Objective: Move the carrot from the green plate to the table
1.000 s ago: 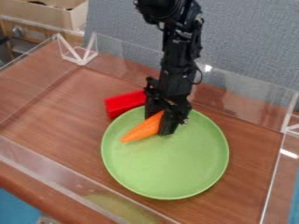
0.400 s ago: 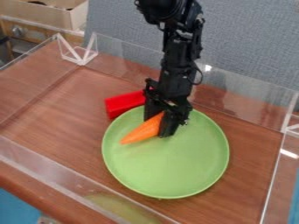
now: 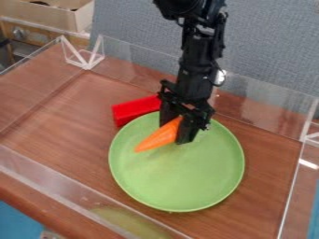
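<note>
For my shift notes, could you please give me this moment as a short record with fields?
carrot: orange, tilted, its upper end clamped in the gripper, over the plate
gripper: shut on the carrot, pointing steeply down
green plate: on the table, nothing else on it
red block: on the table behind the plate
table: reddish-brown wood, clear walls around it
task step: carrot not yet on the table

- Carrot: orange, tapered, tilted, tip toward eight o'clock, over my plate's ten o'clock area.
- Green plate: round, glossy, flat on table.
</note>
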